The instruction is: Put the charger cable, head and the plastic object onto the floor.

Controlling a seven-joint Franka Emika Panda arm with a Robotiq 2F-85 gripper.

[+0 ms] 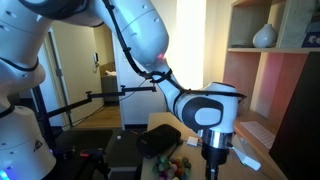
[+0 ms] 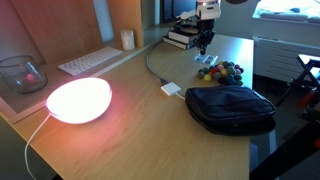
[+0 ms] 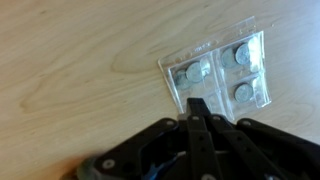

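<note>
Gripper (image 3: 196, 112) jaws shut, empty, at near edge of flat plastic object (image 3: 222, 68) on tabletop (image 3: 70, 60). Risk: shoving it along with closed tips, never pinching.

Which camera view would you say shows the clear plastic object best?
The wrist view: the plastic object lies flat on the tabletop, close up, its round discs plain. Neither exterior view shows it as clearly.
</note>
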